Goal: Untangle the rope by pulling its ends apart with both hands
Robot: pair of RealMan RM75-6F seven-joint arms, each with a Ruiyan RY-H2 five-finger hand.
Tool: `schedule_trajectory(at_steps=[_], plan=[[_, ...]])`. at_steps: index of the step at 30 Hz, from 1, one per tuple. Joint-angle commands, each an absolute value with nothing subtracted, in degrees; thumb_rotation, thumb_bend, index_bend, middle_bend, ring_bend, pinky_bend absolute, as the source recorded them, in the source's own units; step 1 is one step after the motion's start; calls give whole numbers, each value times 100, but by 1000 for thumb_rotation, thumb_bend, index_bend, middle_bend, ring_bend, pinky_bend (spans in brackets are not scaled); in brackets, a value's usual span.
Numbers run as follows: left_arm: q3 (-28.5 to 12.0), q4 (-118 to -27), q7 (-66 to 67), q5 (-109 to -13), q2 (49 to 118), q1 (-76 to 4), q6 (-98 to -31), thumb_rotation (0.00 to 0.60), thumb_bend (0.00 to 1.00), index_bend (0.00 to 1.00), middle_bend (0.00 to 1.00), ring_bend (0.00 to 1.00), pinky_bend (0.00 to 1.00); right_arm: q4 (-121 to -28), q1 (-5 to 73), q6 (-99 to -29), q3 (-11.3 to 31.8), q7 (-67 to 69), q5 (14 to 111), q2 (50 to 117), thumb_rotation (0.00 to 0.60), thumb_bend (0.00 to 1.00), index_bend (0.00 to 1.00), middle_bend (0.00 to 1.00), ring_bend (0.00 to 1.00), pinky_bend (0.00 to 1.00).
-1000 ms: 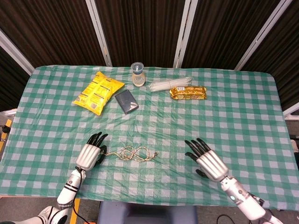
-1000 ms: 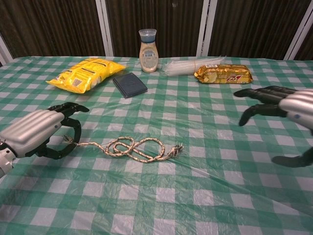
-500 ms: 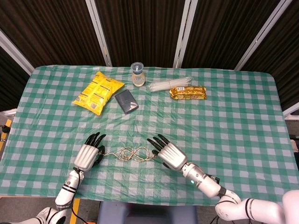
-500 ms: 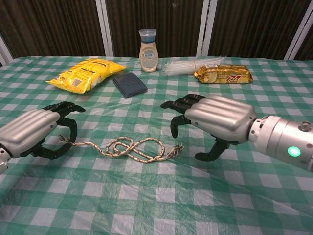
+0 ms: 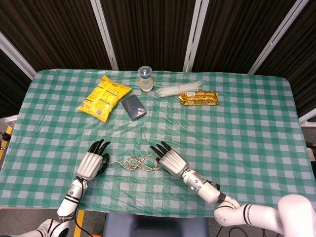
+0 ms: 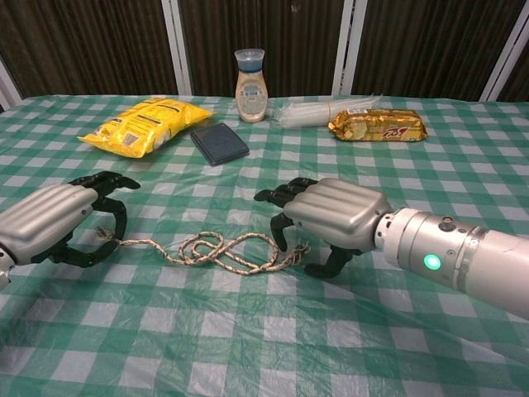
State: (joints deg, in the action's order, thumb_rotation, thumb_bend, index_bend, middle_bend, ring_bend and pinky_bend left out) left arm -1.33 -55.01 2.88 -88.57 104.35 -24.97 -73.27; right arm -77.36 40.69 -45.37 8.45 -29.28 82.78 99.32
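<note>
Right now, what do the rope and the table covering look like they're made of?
The rope looks like twisted fibre cord, matte, with tan and dark strands and a frayed end. The checked tablecloth looks like thin plastic sheet: it is glossy, wrinkled, and catches glare, though coated fabric is possible.

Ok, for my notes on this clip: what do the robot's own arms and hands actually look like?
Both look alike. Each robot hand, left and right, has a ribbed silver metallic back with glossy black fingers. The right forearm is a silver-grey cylinder with a glowing green indicator light, widening to a white shell nearer the body in the head view. The left forearm shows silver and black bands, with a thin black cable beside it.
</note>
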Motion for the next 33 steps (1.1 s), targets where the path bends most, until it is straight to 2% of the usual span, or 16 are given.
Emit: schedule_trajectory(at_steps=[1, 5, 13, 22, 33], plan=[[-136, -5494, 275, -8849, 10425, -2493, -7328, 600, 463, 611, 113, 4, 137, -7681, 4107, -4565, 816, -2957, 8213, 9989, 600, 405, 517, 0, 0, 0], [-146, -5483, 235, -8832, 10418, -2492, -7316, 600, 462, 612, 113, 8, 138, -7567, 4181, -4548, 803, -2998, 8085, 10087, 600, 405, 524, 0, 0, 0], [-140, -5443, 166, -8836, 10413, -2498, -7305, 600, 463, 611, 113, 9, 138, -7396, 4246, -4714, 747, -3011, 8007, 10215, 600, 451, 647, 1, 0, 0], [-138, -5391, 108, -8829, 10417, -2504, -7284, 600, 462, 610, 113, 9, 138, -7291, 4309, -4786, 689, -3064, 7886, 10299, 600, 520, 705, 44, 0, 0], [-185, -5351, 77, -8808, 10388, -2512, -7316, 600, 461, 609, 113, 9, 138, -7333, 4307, -4980, 686, -2976, 7803, 10227, 600, 550, 805, 94, 0, 0]])
